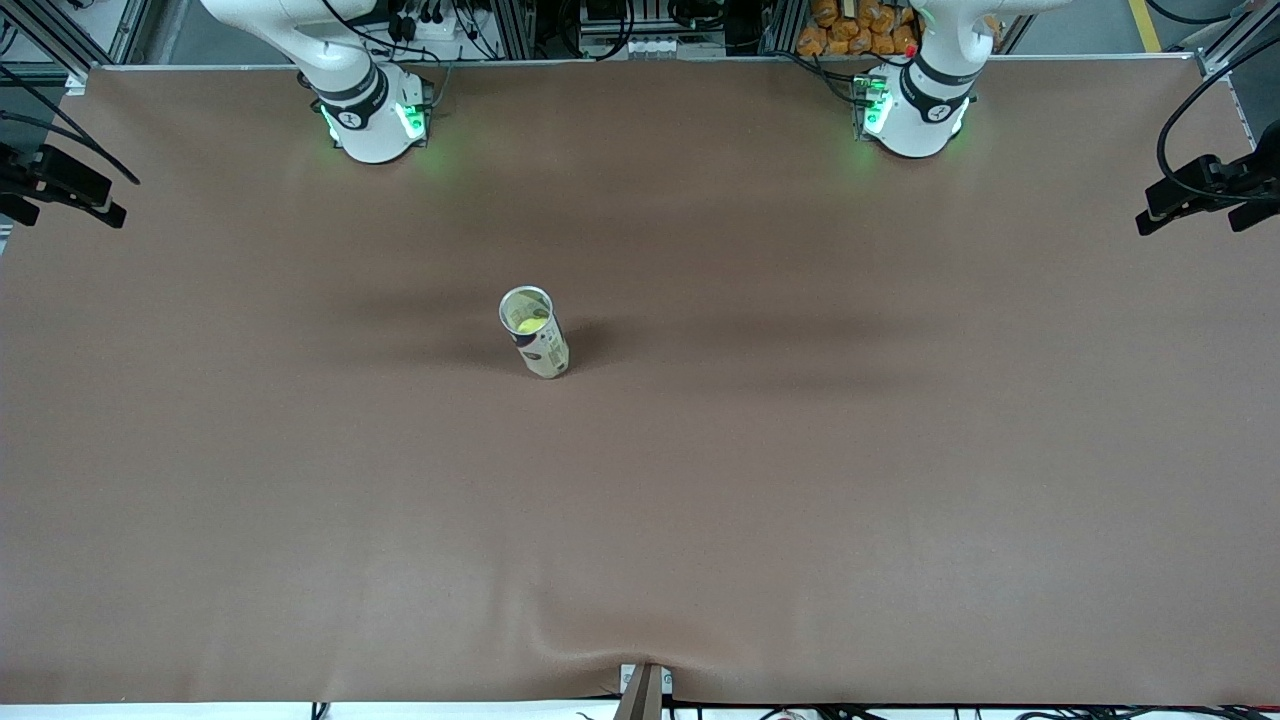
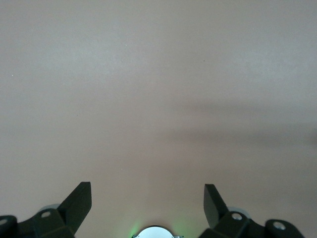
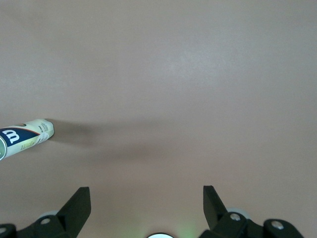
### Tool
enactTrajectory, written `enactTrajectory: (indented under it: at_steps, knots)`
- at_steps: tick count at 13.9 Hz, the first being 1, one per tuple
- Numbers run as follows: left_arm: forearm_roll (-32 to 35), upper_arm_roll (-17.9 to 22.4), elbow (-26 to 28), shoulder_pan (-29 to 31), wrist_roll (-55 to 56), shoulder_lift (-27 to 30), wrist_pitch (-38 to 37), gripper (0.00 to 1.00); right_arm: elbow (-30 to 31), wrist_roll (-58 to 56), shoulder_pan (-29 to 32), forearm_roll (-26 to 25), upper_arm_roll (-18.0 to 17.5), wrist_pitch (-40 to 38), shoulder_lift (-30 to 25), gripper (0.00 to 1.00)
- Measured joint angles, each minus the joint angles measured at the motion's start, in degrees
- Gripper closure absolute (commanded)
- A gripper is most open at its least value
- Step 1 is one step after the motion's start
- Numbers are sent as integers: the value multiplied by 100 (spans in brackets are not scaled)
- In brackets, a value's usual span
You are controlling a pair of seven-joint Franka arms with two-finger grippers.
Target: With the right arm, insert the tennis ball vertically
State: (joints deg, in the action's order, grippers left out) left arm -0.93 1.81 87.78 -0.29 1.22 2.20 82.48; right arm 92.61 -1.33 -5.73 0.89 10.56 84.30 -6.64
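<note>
A clear tennis ball can (image 1: 535,333) stands upright near the middle of the table, with a yellow-green tennis ball (image 1: 528,320) showing inside through its open top. The can also shows at the edge of the right wrist view (image 3: 25,135). My right gripper (image 3: 146,201) is open and empty, held high over bare table near its base. My left gripper (image 2: 147,198) is open and empty, high over bare table near its own base. Both grippers show at the side edges of the front view; the arm bases do too.
The brown table cover (image 1: 800,450) has a raised wrinkle at the edge nearest the front camera (image 1: 640,650). My black grippers hang over both ends of the table (image 1: 60,185) (image 1: 1205,190).
</note>
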Motion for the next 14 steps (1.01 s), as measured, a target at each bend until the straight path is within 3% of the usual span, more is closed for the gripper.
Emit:
enactTrajectory:
  at_steps: [14]
  knots:
    - [220, -44, -3, -1, -10, -10, 7, 0, -2, 0, 0, 0, -2, -21, -2, 0]
